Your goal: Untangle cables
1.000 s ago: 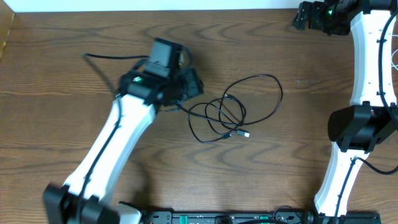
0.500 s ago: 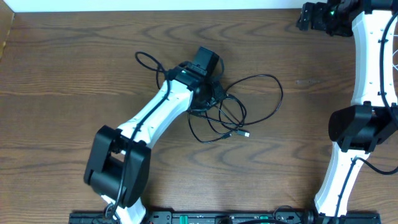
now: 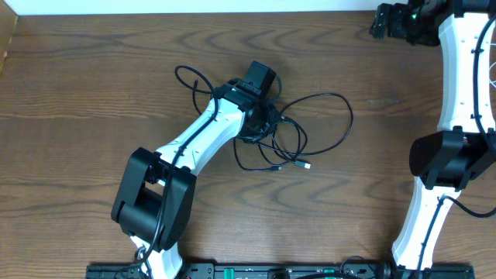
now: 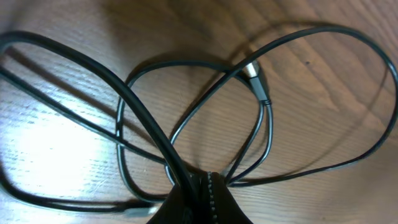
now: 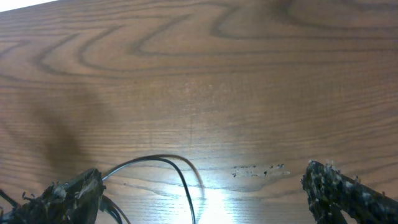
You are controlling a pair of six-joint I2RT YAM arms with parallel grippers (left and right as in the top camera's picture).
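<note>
The cables point(image 3: 310, 128) lie as loose black loops on the wooden table, right of centre, with a small plug end point(image 3: 308, 166) at the front. My left gripper point(image 3: 267, 118) sits at the left side of the tangle. In the left wrist view its jaws point(image 4: 208, 186) are pressed together on black strands that fan out from the tips, and a metal plug point(image 4: 250, 70) lies among the loops. My right gripper point(image 3: 386, 22) hovers at the far right corner, its fingers point(image 5: 68, 194) spread wide with nothing between them; a black cable loop point(image 5: 163, 160) shows below it.
The left arm's own thicker black wire point(image 3: 188, 77) curls on the table left of its wrist. The right arm point(image 3: 453, 93) runs along the table's right side. The table's back edge point(image 3: 194, 12) meets a white wall.
The left arm swung right from the table's left part onto the tangle, and its jaws closed on the black strands. The right arm has not moved.
</note>
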